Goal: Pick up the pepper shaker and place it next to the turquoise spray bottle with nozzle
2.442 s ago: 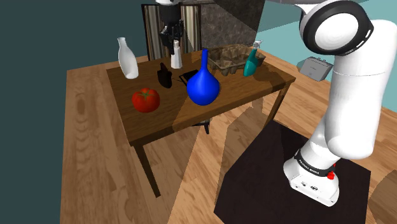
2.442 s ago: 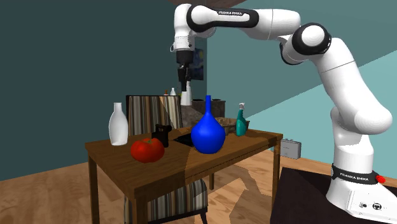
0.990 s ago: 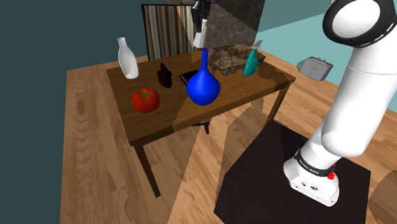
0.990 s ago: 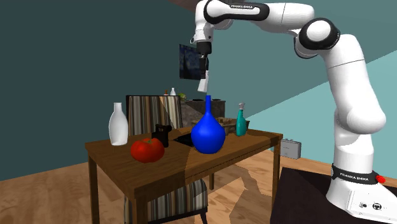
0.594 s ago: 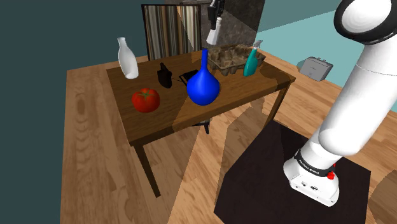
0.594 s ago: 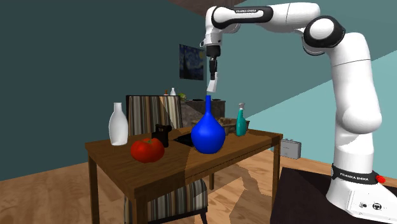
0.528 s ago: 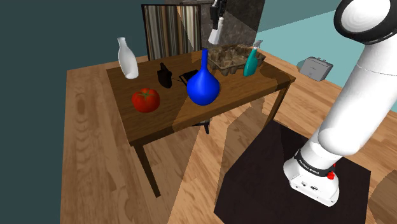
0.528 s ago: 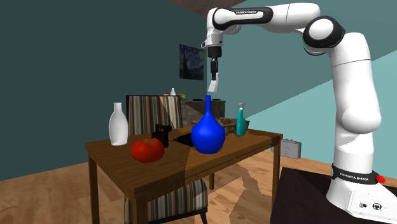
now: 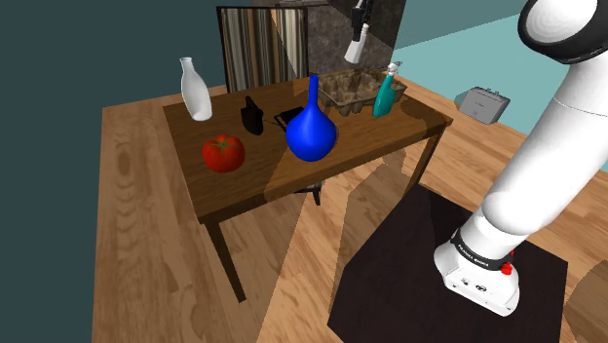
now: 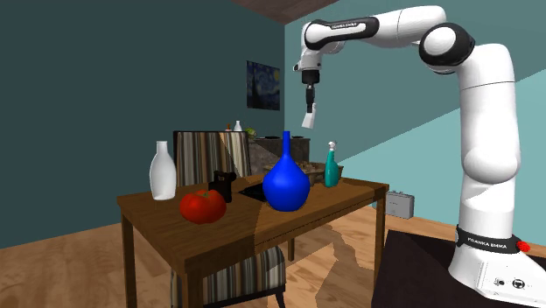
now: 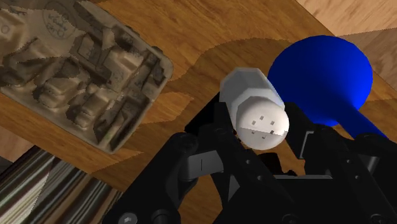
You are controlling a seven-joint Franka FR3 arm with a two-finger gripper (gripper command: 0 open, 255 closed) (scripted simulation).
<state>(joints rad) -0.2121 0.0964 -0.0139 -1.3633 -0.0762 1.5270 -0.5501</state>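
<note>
High above the wooden table (image 9: 370, 156) my gripper (image 9: 357, 26) is shut on a small white pepper shaker (image 9: 355, 48), which hangs tilted below it. In the second exterior view the shaker (image 10: 309, 118) is held by the gripper (image 10: 309, 98) between the blue vase (image 10: 285, 179) and the turquoise spray bottle (image 10: 331, 166). The wrist view has the shaker's holed top (image 11: 261, 121) clasped between the black fingers, over the table near the egg carton (image 11: 83, 70) and the vase (image 11: 324, 70). The spray bottle (image 9: 388, 91) stands at the table's far corner.
On the table stand a blue vase (image 9: 311, 127), a red tomato (image 9: 223, 152), a white bottle (image 9: 195, 89), a small black object (image 9: 252, 115) and a brown egg carton (image 9: 351, 90). A striped chair (image 9: 261, 47) stands behind the table. My stand (image 9: 448, 273) is at the lower right.
The gripper lifted the shaker off the table and carried it towards the shoulder view's right, past the blue vase, closer to the spray bottle.
</note>
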